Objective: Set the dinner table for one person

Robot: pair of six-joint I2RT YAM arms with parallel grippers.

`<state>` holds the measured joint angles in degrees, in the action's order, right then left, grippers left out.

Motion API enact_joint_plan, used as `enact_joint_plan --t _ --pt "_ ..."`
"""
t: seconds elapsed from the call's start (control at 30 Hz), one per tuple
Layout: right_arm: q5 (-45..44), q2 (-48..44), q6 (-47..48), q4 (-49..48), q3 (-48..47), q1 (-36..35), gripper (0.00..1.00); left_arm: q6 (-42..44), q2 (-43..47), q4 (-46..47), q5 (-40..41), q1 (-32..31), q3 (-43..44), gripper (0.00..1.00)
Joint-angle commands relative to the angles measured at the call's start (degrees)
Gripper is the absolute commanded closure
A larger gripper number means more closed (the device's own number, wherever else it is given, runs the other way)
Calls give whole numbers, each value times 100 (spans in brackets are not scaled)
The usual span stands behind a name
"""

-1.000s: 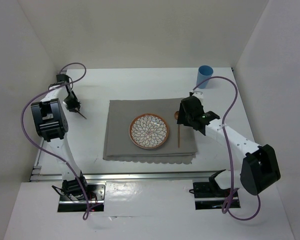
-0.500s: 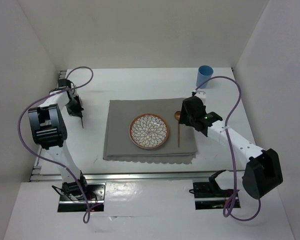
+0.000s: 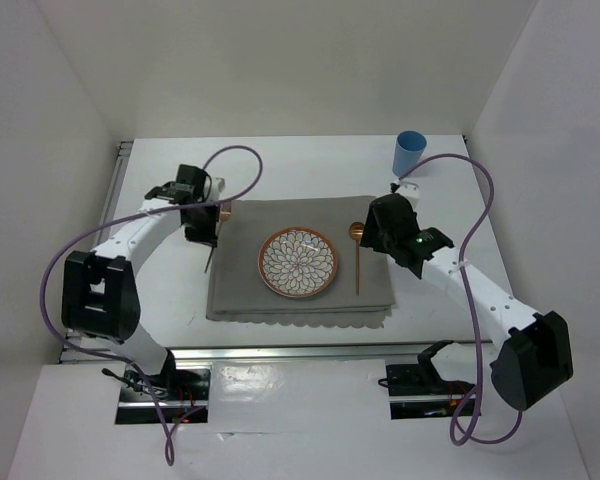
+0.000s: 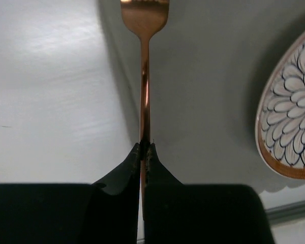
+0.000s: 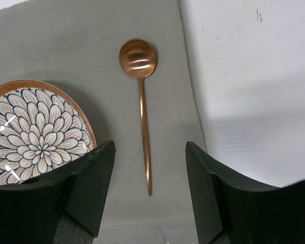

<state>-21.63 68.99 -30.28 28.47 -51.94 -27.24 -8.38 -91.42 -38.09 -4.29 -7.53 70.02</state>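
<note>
dinner table (image 3: 280, 168): white top with aluminium rails, under everything; bears the whole setting, arms bolted at its near edge.
placemat (image 3: 235, 290): grey, scallop-edged, flat in the middle of the table; marks the one place to be laid.
plate (image 3: 298, 263): flower-patterned, brown-rimmed, centred on the placemat; anchor for the cutlery on either side.
spoon (image 5: 144, 117): copper, flat on the placemat just right of the plate, bowl toward the far side, handle toward the near edge; apart from the plate rim, parallel to the mat's right edge, as a diner would want it.
right gripper (image 5: 150, 147): released, jaws spread wide with nothing between the pads, hovering above the spoon handle; judged free for the cup.
cup (image 3: 410, 152): blue, upright at the far right corner of the table, well apart from the placemat; judged not yet set in place.
fork (image 4: 145, 76): copper, pinched by its handle, tines pointing away from the wrist camera, over the left margin of the placemat, plate off to its right; contact with the cloth — cannot tell.
left gripper (image 4: 145, 147): clenched on the fork handle, so the fork runs in line with the fingers; aligned with the mat's left edge, likely for a lay-down left of the plate, mirroring the spoon.
step in hand: placing the fork — after that, by judgement, only the cup left.
</note>
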Motion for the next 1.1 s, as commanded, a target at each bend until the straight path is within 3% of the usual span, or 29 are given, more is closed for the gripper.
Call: enact_joint_plan --t 0.0,0.2,0.3,0.6,0.93,1.0,1.07 --pt "-61 -245 -162 106 61 -53 34 -714 -174 -190 -36 -476 -111 100" --pt "-175 -360 -162 220 123 -53 34 -2278 -280 214 -36 -680 -217 100" --pt "-228 -360 -162 273 123 -53 34 -2668 -569 136 104 -811 -67 100" --pt "-220 -299 -109 221 176 -53 34 -2387 -1133 486 885 -1304 -322 100" --pt "-219 -184 -57 168 123 -53 33 -2423 -1273 601 957 -1356 -375 99" --pt "-219 -184 -57 168 123 -53 30 -2370 -1273 548 747 -1356 -375 82" --pt "-166 -184 -57 168 123 -53 27 -2370 -1221 548 571 -1356 -428 58"
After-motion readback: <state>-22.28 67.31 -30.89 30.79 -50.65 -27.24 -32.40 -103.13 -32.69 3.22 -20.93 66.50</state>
